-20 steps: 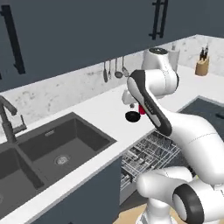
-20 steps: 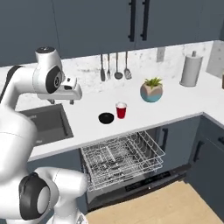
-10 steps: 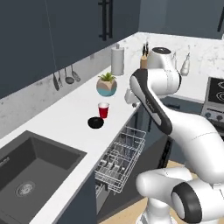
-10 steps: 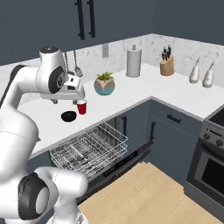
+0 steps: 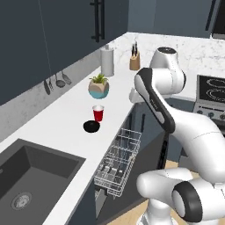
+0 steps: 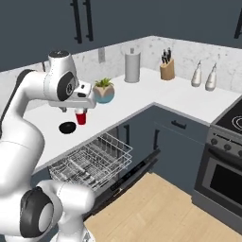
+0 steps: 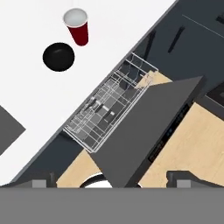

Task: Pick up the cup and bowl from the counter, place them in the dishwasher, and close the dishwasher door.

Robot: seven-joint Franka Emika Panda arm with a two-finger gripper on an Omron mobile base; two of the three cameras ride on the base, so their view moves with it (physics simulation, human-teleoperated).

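glossy white rounded arm (image 5: 163, 110) segments with dark grey joint bands

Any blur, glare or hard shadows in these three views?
Left base view: sharp, flat even light, faint shadow under the cup and bowl. Right base view: equally crisp, no glare on the counter. Hand view: tilted, no blur; the rack wires stay distinct.

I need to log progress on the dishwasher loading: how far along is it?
Done: the dishwasher door is down and the rack pulled out, so loading can start. In hand: nothing; the gripper is open and empty, high above the counter. Left: the cup and bowl both sit on the counter, apart; each must go into the rack, then the door must be shut.
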